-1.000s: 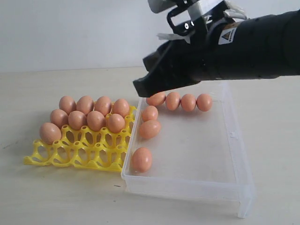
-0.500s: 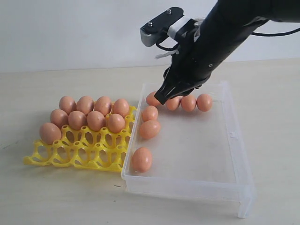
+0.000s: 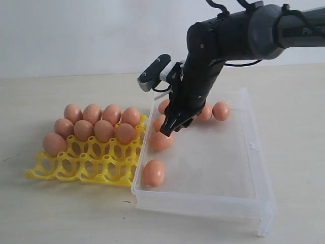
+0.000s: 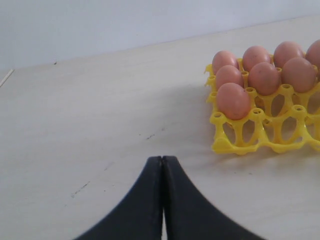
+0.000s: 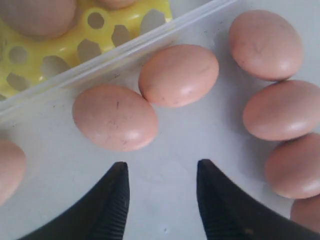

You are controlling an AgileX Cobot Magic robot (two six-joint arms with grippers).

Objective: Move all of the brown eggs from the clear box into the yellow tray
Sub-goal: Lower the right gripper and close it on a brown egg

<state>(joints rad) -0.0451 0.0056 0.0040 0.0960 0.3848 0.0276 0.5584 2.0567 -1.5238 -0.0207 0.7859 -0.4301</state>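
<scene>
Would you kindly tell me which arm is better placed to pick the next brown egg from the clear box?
The right. The right gripper hangs open inside the clear box, just short of a brown egg. The left gripper is shut over the table beside the yellow tray, outside the box.

The black right arm (image 3: 244, 35) reaches in from the upper right of the exterior view, bends at the wrist and angles steeply down and to the left. The right tool (image 3: 170, 129) points downward, and its two dark fingers (image 5: 112, 205) are spread apart with a clear gap between them. The left tool (image 4: 161, 162) hovers low, its two black tips pressed flat together along a single seam.
</scene>
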